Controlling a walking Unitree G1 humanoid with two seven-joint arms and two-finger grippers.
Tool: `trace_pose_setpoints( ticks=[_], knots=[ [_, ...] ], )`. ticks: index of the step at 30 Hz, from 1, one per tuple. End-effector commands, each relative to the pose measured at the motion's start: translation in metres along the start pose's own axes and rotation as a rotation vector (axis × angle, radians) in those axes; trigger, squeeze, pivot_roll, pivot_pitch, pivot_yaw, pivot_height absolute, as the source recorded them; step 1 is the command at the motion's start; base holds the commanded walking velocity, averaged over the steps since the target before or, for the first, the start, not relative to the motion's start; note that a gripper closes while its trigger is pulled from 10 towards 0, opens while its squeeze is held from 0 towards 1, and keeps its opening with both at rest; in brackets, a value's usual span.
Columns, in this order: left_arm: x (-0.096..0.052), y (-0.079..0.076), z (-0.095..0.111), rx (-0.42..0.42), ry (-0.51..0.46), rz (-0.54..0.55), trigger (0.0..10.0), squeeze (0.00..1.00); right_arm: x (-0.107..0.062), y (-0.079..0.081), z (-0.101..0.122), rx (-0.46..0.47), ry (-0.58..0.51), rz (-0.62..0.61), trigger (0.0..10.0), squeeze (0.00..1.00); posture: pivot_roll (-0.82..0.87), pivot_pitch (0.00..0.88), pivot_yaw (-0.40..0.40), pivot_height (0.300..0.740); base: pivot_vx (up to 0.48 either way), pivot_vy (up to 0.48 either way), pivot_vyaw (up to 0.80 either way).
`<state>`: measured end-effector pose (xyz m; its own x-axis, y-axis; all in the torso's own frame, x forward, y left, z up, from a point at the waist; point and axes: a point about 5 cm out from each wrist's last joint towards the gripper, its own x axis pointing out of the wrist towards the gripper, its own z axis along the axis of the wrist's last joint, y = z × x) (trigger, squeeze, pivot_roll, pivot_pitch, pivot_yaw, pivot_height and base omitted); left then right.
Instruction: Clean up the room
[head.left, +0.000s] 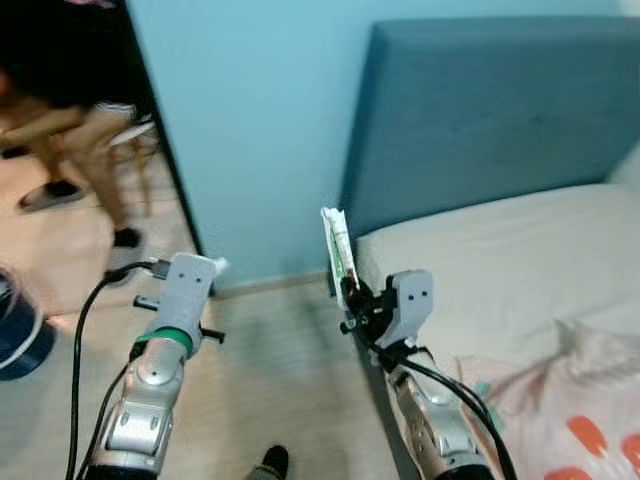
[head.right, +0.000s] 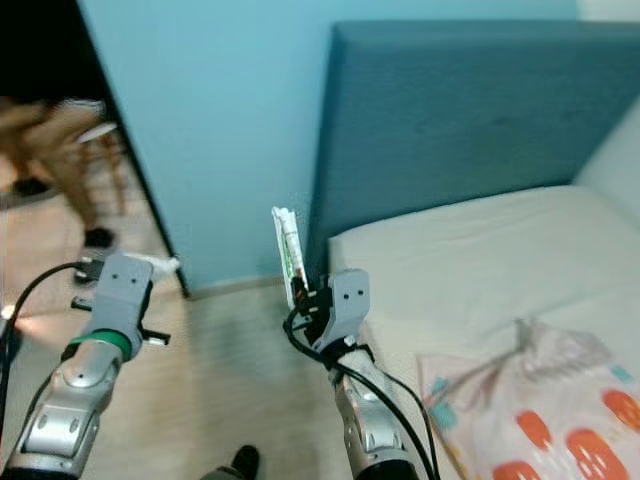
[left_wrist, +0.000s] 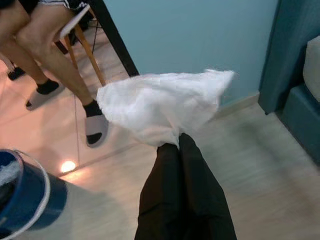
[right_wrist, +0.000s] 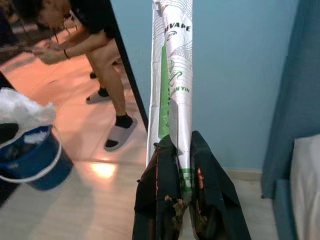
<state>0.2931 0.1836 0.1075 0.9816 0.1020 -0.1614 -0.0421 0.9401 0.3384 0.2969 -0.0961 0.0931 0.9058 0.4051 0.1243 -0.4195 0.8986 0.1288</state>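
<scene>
Pale blue wall backs a bedroom with a teal headboard and a cream mattress, a patterned blanket lying at its near end. Both arms are raised over the light wood floor.

Clamped between the closed fingers of the right gripper is a flattened silver wrapper with a green stripe and printed lettering, creased at its top. Its long axis runs straight on from the fingertips, standing nearly upright in the head views, its lower end pinched in the jaws.

Pressed together too, the left gripper nips a crumpled white tissue by its lower fold; the tissue spreads sideways just past the fingertips.

Beyond the doorway a person's legs in sandals stand by a wooden stool. A blue bucket sits on the floor off to the left gripper's side.
</scene>
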Motion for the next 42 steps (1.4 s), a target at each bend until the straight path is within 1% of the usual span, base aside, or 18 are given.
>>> trace_pose_setpoints(
  ticks=[1,14,37,39,42],
  knots=[
    [-0.0022,-0.0008,-0.006,0.02,0.015,-0.004,10.0,0.0,-0.003,-0.0009,-0.0044,0.016,0.012,-0.009,10.0,0.0,0.13,0.072,-0.018,0.74,0.0,0.0,0.68],
    [-0.0018,-0.0023,-0.0057,0.037,0.014,0.002,10.0,0.0,-0.0026,0.001,-0.0043,0.023,0.009,0.0,10.0,0.0,0.13,0.077,-0.018,0.74,0.0,0.0,0.68],
    [-0.0004,-0.0051,-0.0037,0.034,0.012,0.014,10.0,0.0,-0.0031,0.0036,-0.0036,0.029,0.004,0.018,10.0,0.0,0.13,0.082,-0.019,0.74,0.0,0.0,0.68],
    [-0.0001,-0.0049,-0.0037,0.032,0.015,0.022,10.0,0.0,-0.0034,0.0045,-0.0034,0.032,0.001,0.024,10.0,0.0,0.13,0.082,-0.019,0.74,0.0,0.0,0.68],
    [0.001,-0.0042,-0.0036,0.032,0.02,0.031,10.0,0.0,-0.0036,0.0083,-0.0002,0.065,-0.03,0.056,10.0,0.0,0.13,0.083,-0.019,0.74,0.0,0.0,0.68]
  ],
)
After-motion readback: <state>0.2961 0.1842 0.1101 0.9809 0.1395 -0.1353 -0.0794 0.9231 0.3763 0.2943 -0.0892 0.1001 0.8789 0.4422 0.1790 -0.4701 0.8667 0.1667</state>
